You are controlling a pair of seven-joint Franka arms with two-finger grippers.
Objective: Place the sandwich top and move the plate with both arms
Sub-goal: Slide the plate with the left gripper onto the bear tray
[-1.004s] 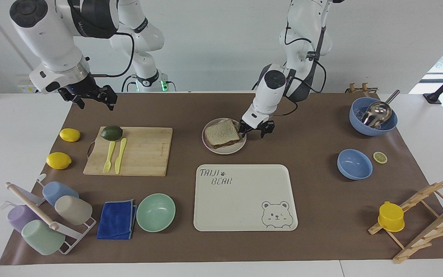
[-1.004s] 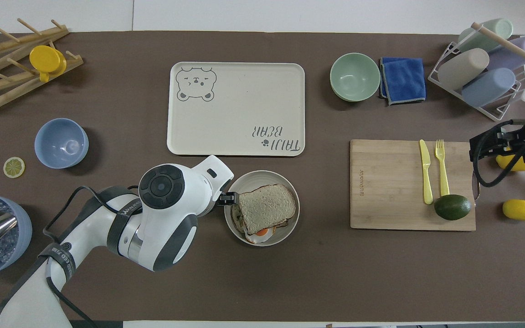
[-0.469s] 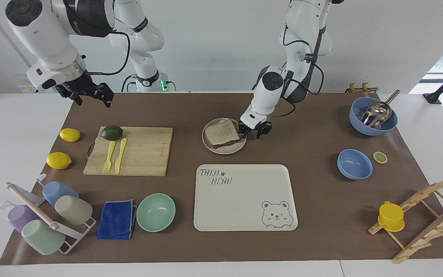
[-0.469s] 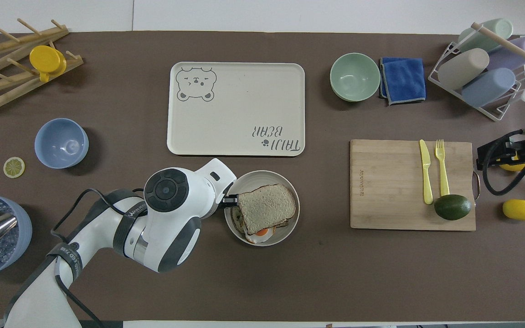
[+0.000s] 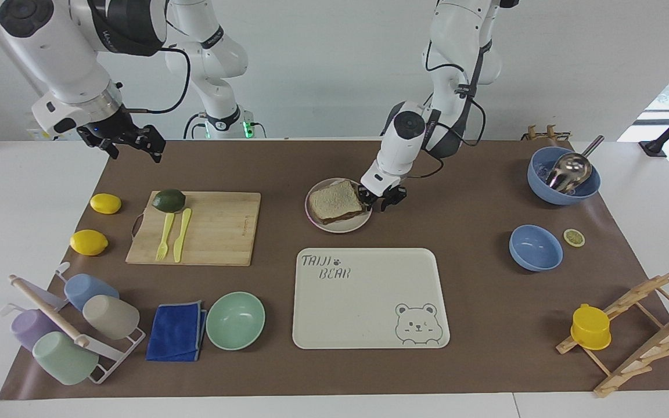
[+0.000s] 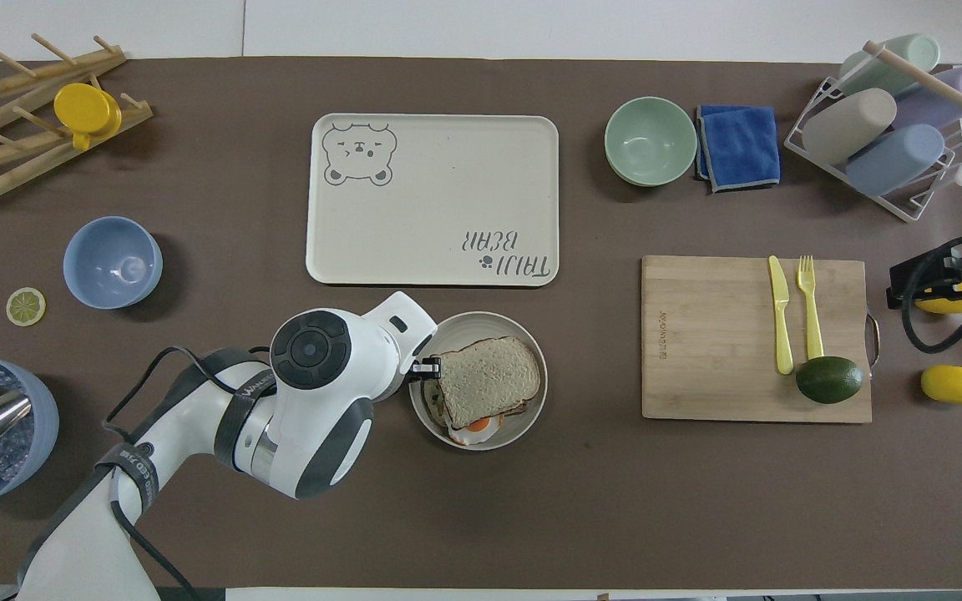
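The sandwich top, a tan slice with a brown crust, lies flat on the egg and fillings stacked on the plate. A bit of fried egg pokes out from under it on the side nearer the robots. My left gripper is down at the plate's rim, on the side toward the left arm's end of the table. My right gripper hangs open and empty, high over the mat's edge by a lemon.
The cream bear tray lies just farther from the robots than the plate. A cutting board with avocado, fork and knife lies toward the right arm's end. There are also a mint bowl, a blue cloth, a cup rack, blue bowls and a wooden rack.
My left gripper has edged in against the plate's rim and drawn narrower. The right arm has pulled back toward its own end of the table.
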